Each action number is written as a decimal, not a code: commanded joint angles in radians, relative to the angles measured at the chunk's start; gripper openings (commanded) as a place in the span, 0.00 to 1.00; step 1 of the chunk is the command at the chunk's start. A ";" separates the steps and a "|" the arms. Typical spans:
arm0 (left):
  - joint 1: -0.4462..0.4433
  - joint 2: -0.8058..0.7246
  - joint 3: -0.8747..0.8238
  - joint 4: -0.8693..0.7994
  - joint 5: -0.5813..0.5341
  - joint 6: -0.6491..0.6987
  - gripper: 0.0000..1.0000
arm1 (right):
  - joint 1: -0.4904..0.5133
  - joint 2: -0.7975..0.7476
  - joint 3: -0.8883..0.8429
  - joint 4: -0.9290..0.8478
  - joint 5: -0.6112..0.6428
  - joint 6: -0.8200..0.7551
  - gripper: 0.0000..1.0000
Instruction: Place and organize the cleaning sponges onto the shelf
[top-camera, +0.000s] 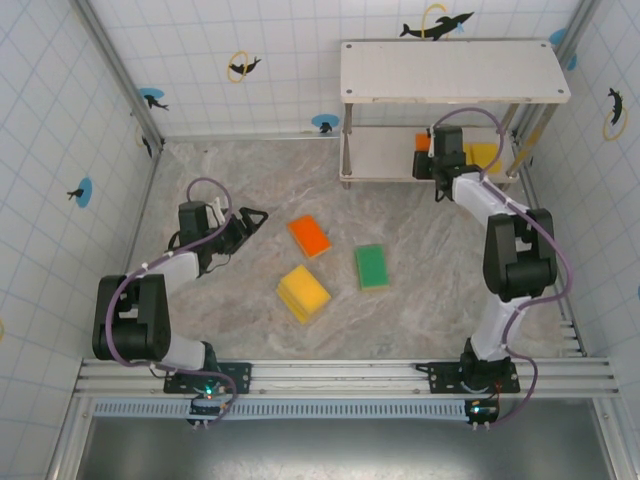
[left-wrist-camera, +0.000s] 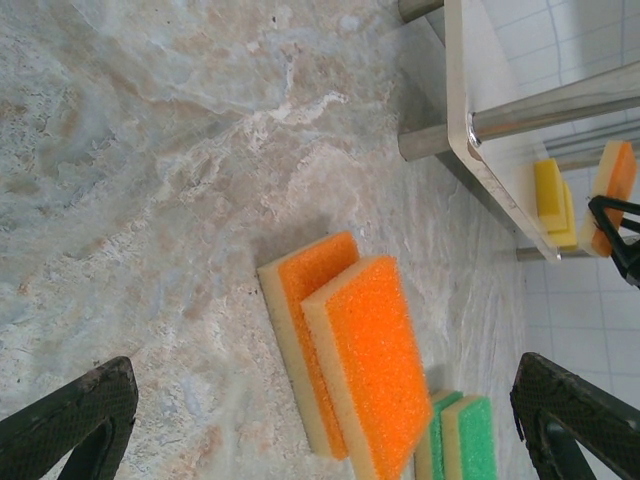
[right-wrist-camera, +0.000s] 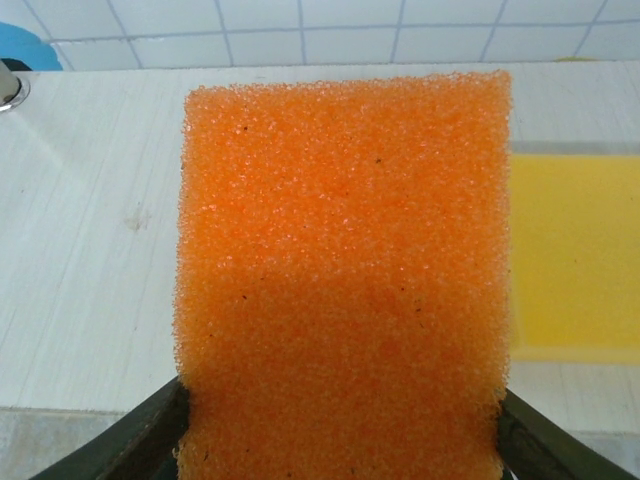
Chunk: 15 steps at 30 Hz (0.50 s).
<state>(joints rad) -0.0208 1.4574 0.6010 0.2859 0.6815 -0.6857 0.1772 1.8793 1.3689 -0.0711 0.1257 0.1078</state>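
Marble-patterned table (top-camera: 420, 310) inside a tiled enclosure: the right gripper (top-camera: 427, 160) reaches in between the two tiers of the shelf (top-camera: 455, 70), its jaws clamped on the lower edges of an orange sponge (right-wrist-camera: 340, 270) held above the lower board (right-wrist-camera: 90, 250), just beside a yellow sponge (right-wrist-camera: 575, 250) already lying there. Whether the orange sponge touches the board cannot be told. The step in hand appears to be the placing of this sponge on the lower tier. The next move calls for lowering it flat next to the yellow one, in line with it, before the jaws let go and draw back clear of the metal legs. The left gripper (top-camera: 248, 222) hangs low over the table with its jaws spread and nothing between them, facing an overlapping orange pair (top-camera: 309, 236). A yellow stack (top-camera: 303, 292) and a green pair (top-camera: 371, 266) lie nearby, waiting to be shelved.
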 joint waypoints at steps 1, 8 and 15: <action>-0.005 0.011 0.032 0.004 0.018 -0.001 0.97 | -0.006 0.043 0.067 0.021 -0.006 0.003 0.64; -0.006 -0.010 0.036 -0.007 0.009 0.009 0.97 | -0.008 0.101 0.110 0.019 -0.013 0.016 0.64; -0.005 0.009 0.038 -0.001 0.011 0.012 0.98 | -0.012 0.135 0.151 -0.009 -0.012 0.015 0.65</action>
<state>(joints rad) -0.0208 1.4601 0.6144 0.2859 0.6811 -0.6853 0.1738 1.9903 1.4605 -0.0731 0.1154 0.1181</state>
